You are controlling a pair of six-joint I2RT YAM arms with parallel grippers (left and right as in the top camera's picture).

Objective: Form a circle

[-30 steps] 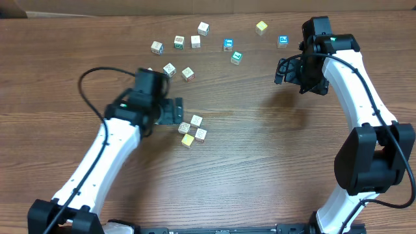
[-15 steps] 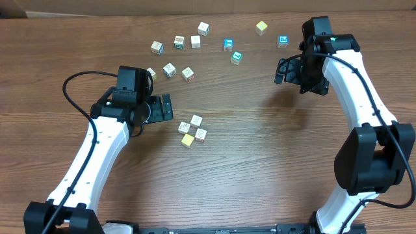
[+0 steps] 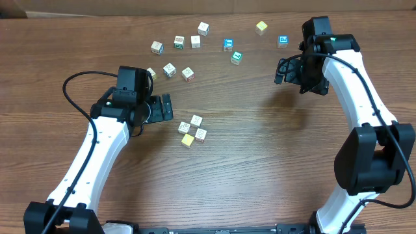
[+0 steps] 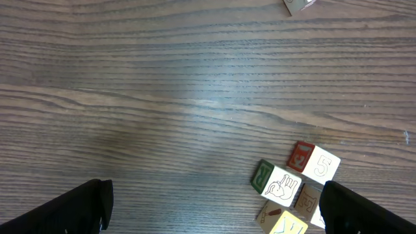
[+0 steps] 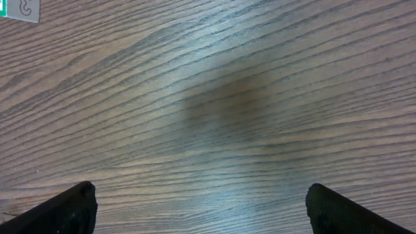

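Note:
The circle is only a tight cluster (image 3: 192,130) of several tiny cubes at mid-table, whitish with printed faces, plus a yellow cube (image 3: 187,140). My left gripper (image 3: 168,106) is open, just up and left of the cluster and apart from it. In the left wrist view the cluster (image 4: 296,185) lies low and right, near the right finger, with the gripper (image 4: 214,201) empty. My right gripper (image 3: 279,71) hangs open at the upper right, far from the cluster. In its own view the gripper (image 5: 201,198) shows only bare wood between its fingers.
Loose cubes lie scattered along the back: whitish ones (image 3: 179,42), two close to my left arm (image 3: 169,69), teal ones (image 3: 227,44), a yellow-green one (image 3: 261,27) and a blue one (image 3: 283,41) beside my right arm. A cube corner (image 5: 18,9) shows at top left.
My left gripper has pulled back up and to the left, away from the cluster, then stopped. The cubes and the right arm have not moved.

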